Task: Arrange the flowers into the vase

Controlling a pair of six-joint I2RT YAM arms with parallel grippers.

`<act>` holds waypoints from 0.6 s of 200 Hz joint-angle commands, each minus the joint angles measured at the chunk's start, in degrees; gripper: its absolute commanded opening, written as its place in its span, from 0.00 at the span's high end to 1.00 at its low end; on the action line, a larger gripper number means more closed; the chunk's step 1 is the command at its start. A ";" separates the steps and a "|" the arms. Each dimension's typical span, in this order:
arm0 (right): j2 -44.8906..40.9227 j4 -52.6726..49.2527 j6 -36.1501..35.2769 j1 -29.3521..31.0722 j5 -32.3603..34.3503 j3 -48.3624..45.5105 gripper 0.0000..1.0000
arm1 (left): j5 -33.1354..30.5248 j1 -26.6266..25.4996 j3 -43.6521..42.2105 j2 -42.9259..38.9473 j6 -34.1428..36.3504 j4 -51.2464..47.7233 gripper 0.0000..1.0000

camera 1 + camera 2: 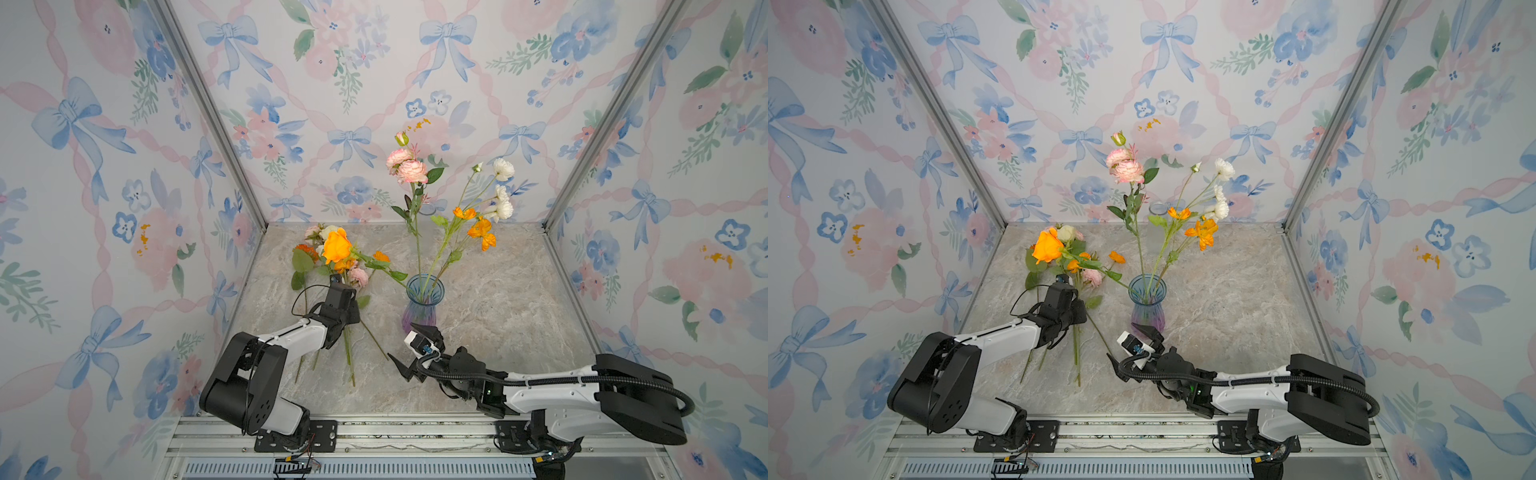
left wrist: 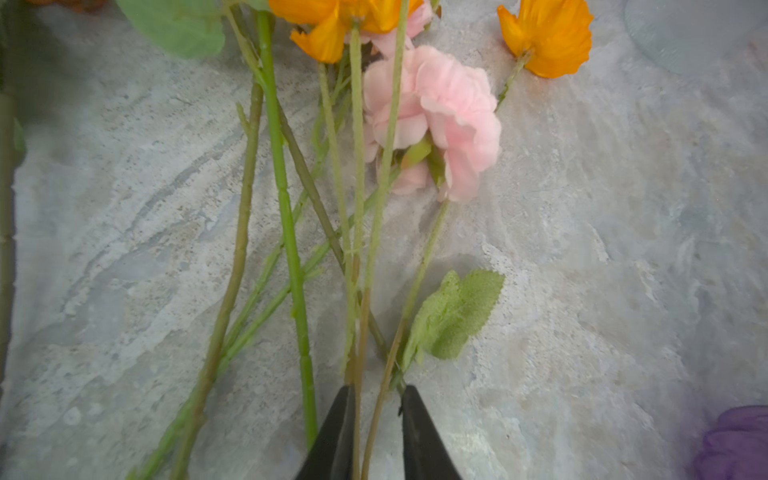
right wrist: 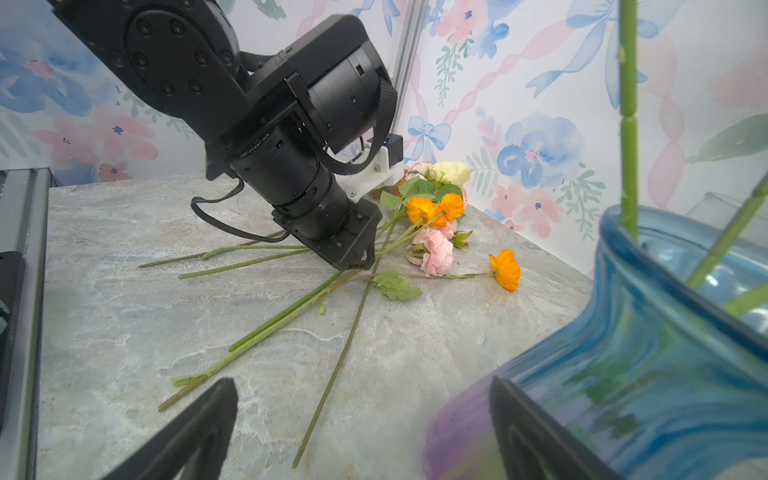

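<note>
A blue and purple glass vase (image 1: 424, 303) (image 1: 1147, 303) stands mid-table and holds pink carnations (image 1: 409, 166), white blooms (image 1: 503, 170) and orange poppies (image 1: 480, 230). An orange rose (image 1: 336, 245) leans left, its stem running to the vase's rim. Loose flowers (image 1: 349, 270) (image 3: 436, 249) lie in a pile to the left. My left gripper (image 2: 378, 388) (image 1: 337, 336) points down on their stems, jaws narrow around two thin stems (image 2: 365, 332), with a small gap beside one. My right gripper (image 3: 361, 384) (image 1: 401, 340) stands open by the vase's (image 3: 665, 353) base, holding nothing.
The grey marble tabletop (image 1: 498, 332) is boxed in by flowered wallpaper walls with metal corner posts (image 1: 208, 108). A clear glass vessel (image 1: 1157, 208) stands at the back wall. A metal rail (image 1: 395, 436) runs along the front edge under both arm bases.
</note>
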 commanded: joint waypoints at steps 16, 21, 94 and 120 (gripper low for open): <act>0.42 0.74 0.67 -0.38 -0.90 1.54 0.03 | -3.18 -1.96 -0.52 -0.16 -1.75 -3.62 0.78; 0.42 0.82 0.75 -0.46 -1.08 1.54 0.03 | -3.40 -2.22 -0.90 -0.29 -1.94 -3.63 0.78; 0.51 0.47 1.09 -0.68 -1.40 1.72 0.03 | -6.11 -3.99 -3.30 -2.02 -3.68 -4.89 0.79; 0.57 0.40 1.26 -0.73 -1.67 1.80 0.03 | -5.90 -4.02 -3.13 -0.74 -3.59 -4.78 0.78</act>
